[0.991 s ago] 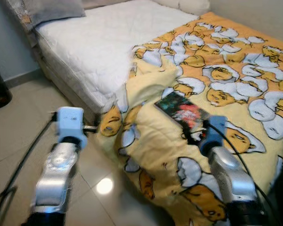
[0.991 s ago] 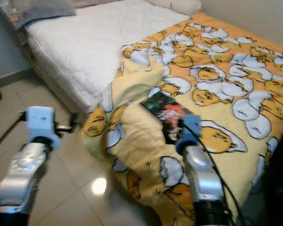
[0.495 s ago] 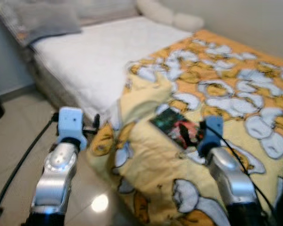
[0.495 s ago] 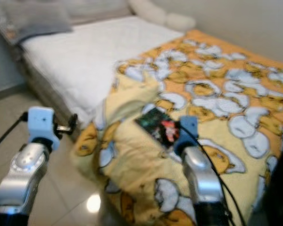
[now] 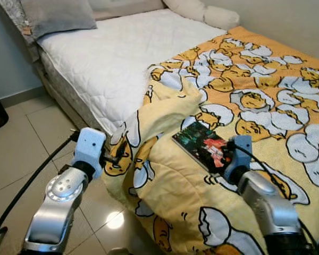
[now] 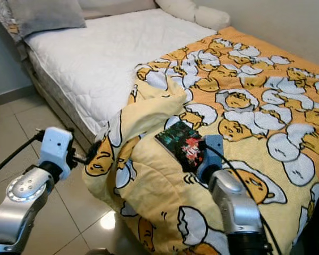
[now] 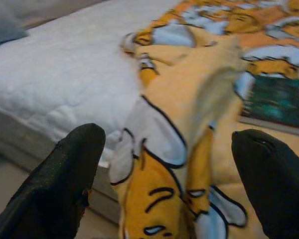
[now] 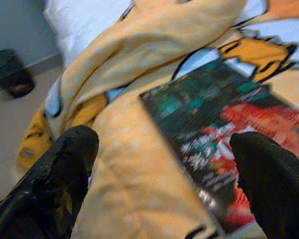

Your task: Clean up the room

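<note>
Our left gripper (image 7: 164, 164) has moved in to the blanket's (image 5: 165, 175) hanging fold; our right gripper (image 8: 159, 169) has edged toward the book (image 5: 202, 146).

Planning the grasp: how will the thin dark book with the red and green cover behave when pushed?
The thin dark book looks flat and fairly stiff. Resting on the soft yellow egg-print quilt, it would probably slide or sink in, not roll.

A white-sheeted bed (image 5: 111, 58) stands on glossy beige floor tiles (image 5: 21, 143).
</note>
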`<state>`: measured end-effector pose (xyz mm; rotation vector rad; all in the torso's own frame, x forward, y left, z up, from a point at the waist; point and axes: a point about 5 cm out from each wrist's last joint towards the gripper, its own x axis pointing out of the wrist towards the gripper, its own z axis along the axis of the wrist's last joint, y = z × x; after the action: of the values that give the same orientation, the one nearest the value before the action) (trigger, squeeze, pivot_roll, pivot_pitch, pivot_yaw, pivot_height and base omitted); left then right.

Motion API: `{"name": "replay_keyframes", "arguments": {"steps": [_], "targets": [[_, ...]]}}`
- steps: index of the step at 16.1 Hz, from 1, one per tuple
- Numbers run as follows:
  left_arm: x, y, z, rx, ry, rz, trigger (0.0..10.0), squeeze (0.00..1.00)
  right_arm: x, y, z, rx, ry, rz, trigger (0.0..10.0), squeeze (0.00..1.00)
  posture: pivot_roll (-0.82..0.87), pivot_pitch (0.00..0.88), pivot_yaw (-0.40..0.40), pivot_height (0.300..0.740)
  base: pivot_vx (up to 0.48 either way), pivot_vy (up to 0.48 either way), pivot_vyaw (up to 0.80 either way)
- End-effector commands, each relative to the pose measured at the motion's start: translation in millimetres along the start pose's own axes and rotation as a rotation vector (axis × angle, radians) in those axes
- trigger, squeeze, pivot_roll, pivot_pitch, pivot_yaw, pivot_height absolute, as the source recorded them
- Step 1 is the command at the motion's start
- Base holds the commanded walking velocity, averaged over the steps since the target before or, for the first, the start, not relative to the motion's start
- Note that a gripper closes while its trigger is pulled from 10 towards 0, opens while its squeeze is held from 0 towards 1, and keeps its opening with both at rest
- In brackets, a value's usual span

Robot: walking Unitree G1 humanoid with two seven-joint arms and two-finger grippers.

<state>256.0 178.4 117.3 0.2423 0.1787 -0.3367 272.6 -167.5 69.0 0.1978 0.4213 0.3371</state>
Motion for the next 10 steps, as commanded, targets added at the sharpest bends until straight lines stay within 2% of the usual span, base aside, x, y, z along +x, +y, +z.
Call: {"name": "replay_keyframes", "arguments": {"steps": [1, 4, 7, 10], "targets": [[3.1, -5.9, 6.0, 0.014, -0.012, -0.082, 10.0, 0.83, -0.7, -0.4, -4.1, -0.033, 0.05, 0.048, 10.0, 1.0, 0.03, 0.0, -0.034, 0.74, 0.0, 0.0, 0.0], [2.4, -12.8, 2.7, 0.069, 0.029, -0.242, 10.0, 0.82, 5.7, -0.1, -12.4, -0.143, 0.17, 0.126, 10.0, 1.0, 0.03, 0.0, -0.02, 0.74, 0.0, 0.0, 0.0], [-3.4, -15.6, -4.8, 0.119, 0.101, -0.371, 10.0, 0.81, 13.0, 3.3, -18.3, -0.186, 0.272, 0.241, 10.0, 1.0, 0.03, 0.0, -0.019, 0.74, 0.0, 0.0, 0.0], [-11.0, -13.7, -13.2, 0.16, 0.18, -0.463, 10.0, 0.81, 35.8, 3.2, -22.8, -0.211, 0.335, 0.237, 10.0, 1.0, 0.04, 0.0, -0.006, 0.74, 0.0, 0.0, 0.0]]}}
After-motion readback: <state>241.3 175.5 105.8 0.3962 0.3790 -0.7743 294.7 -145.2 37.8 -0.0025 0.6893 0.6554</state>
